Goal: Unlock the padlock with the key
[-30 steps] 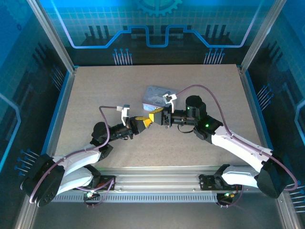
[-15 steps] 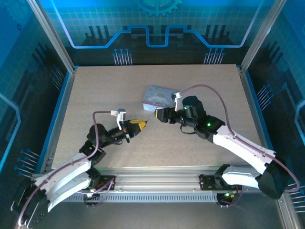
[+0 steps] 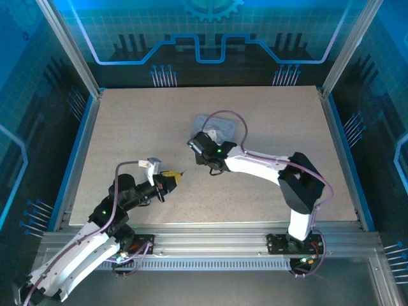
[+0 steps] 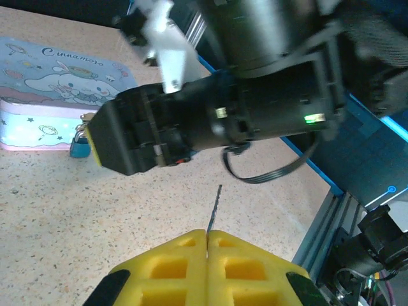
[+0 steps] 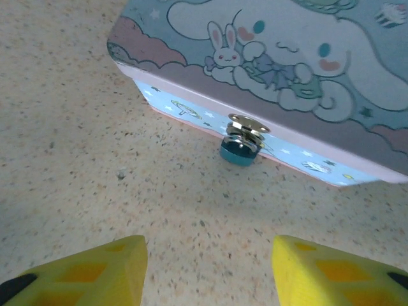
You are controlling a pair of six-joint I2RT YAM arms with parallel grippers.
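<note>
Left gripper (image 4: 207, 237) pinches the thin dark metal key (image 4: 214, 205) between closed yellow fingers (image 4: 172, 268), apart from the tiny bluish-black padlock (image 5: 240, 150) hanging on the clasp (image 5: 247, 125) of the pale printed rectangular tin (image 5: 287, 57). Right gripper (image 5: 207, 255) gapes empty facing that padlock. Insertion and turning apparently lie ahead.

Bare table (image 5: 95, 159) lay open between the right gripper (image 5: 207, 268) and the padlock (image 5: 240, 150) at 12 o'clock, tin (image 5: 287, 64) closed off the room behind, right gripper's bulk stood across the key (image 4: 213, 207) at its 12 o'clock.
</note>
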